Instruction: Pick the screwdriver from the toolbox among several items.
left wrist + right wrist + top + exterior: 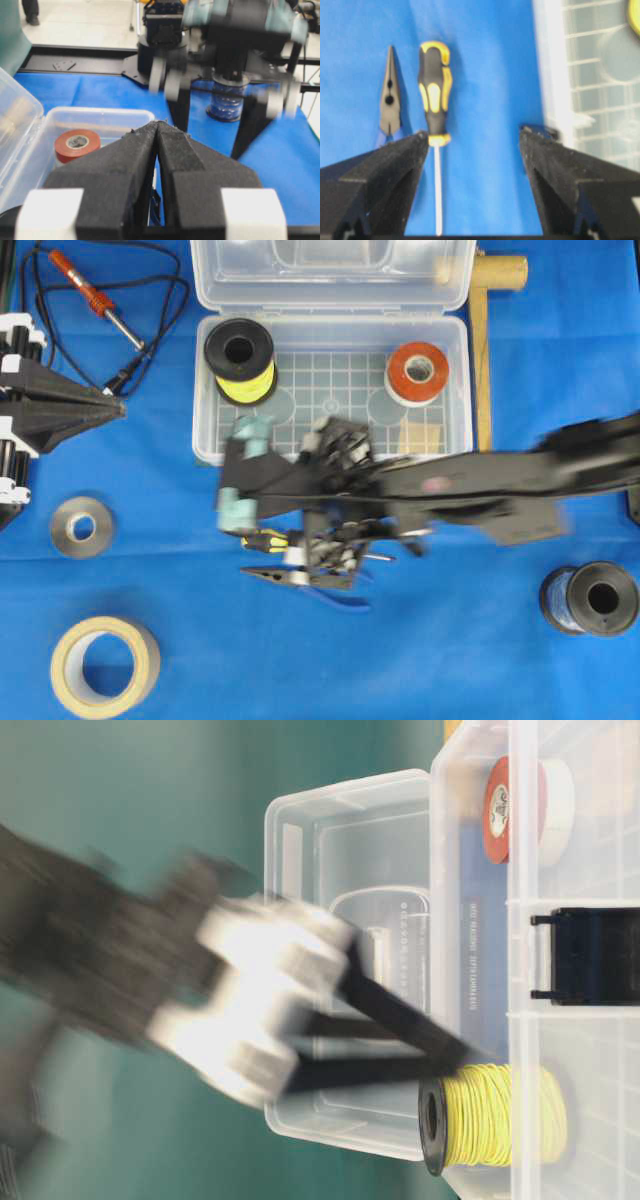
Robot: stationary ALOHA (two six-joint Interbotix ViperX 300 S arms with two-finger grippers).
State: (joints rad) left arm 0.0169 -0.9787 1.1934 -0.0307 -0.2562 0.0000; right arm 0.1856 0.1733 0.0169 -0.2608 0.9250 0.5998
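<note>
Two black robot arms share a blue cloth-covered table (420, 660), where the slim screwdriver with a black-and-yellow handle and thin silver shaft (435, 100) lies flat on the cloth, outside the rectangular clear plastic toolbox with a gridded floor (330, 390) and just in front of its near wall. In the right wrist view the right gripper (472, 137) has its dark fingers spread wide apart and clamped on nothing; the screwdriver sits between them, close to the left finger, its handle pointing away from the camera. Blue-handled needle-nose pliers (389, 97) lie just beside the screwdriver, on the side away from the box, roughly parallel to it. From overhead the right arm is blurred and reaches across the middle, covering most of both tools. The left gripper (159, 127) sits well apart at the table's left edge, its two black foam-faced fingers pressed together with nothing between them. Inside the toolbox, whose hinged lid is thrown back, stand a black spool of yellow wire (241, 360) and a roll of red tape (417, 372). On the cloth lie an orange-handled soldering iron with a black cord (90, 298), a small grey tape roll (82, 526), a wide roll of beige masking tape (104, 666) and a dark spool of blue wire (590, 598).
</note>
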